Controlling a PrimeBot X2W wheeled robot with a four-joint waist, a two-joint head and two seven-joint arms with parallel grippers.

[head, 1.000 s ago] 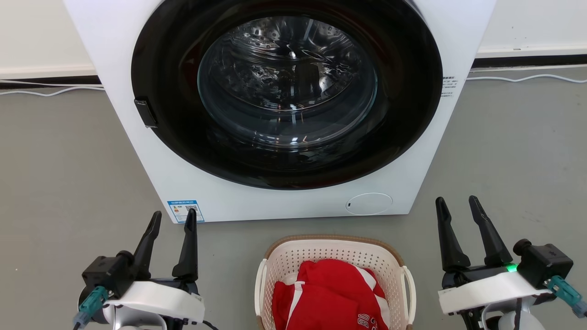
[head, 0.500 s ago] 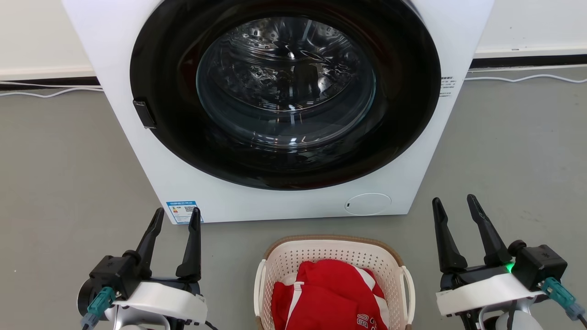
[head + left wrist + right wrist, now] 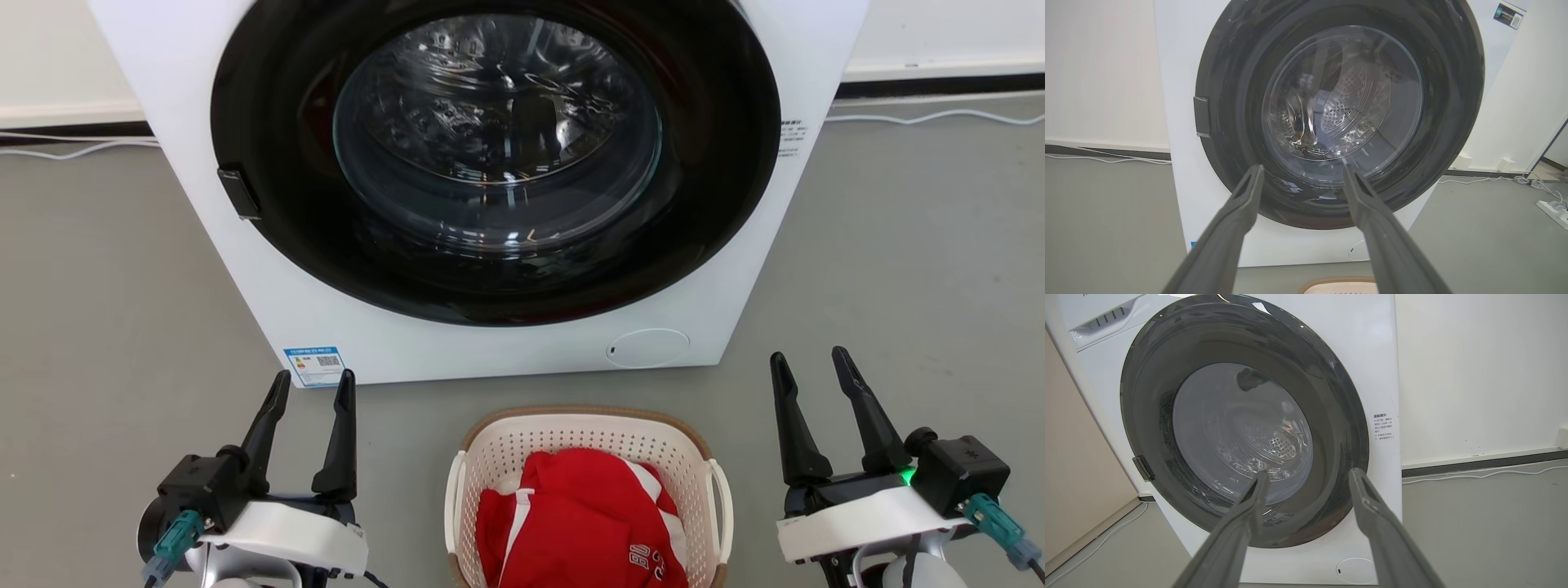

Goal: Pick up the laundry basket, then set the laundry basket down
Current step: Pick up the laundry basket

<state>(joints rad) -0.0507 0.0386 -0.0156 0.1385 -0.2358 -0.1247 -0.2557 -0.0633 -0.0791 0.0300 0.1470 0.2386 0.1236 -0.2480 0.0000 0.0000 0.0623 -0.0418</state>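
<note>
Laundry basket (image 3: 571, 441) sits on the grey floor (image 3: 122, 327), low in the middle of the head view. It is just in front of the washing machine (image 3: 457, 351), apart from it and between the two grippers. The machine is by far the largest thing here, and its round dark door is closed.

The basket is much smaller. Its perforated plastic is probably light and fairly stiff, though the walls may flex if squeezed, so I judge them a poor place to pinch. A red garment (image 3: 571, 523) with white stripes lies heaped inside. It is soft cloth that should add little weight but may slide if the basket tips.

The sensible holds are the white loops at the sides, the left handle (image 3: 451, 502) and the right handle (image 3: 725, 510). Taking one per arm and raising them evenly should keep the basket level, though smooth plastic could slip along the fingers.

The left gripper (image 3: 314, 377) and right gripper (image 3: 807, 355) flank the basket, well apart from it. Their fingers are spread, hold nothing and point toward the machine.

The head view gives the whole layout and both handles. The left wrist view adds a sliver of the tan rim (image 3: 1331, 280) at its bottom edge and a power strip (image 3: 1553, 206) on the floor off to one side. The right wrist view adds a ribbed recess (image 3: 1106, 318) near the machine's top.
</note>
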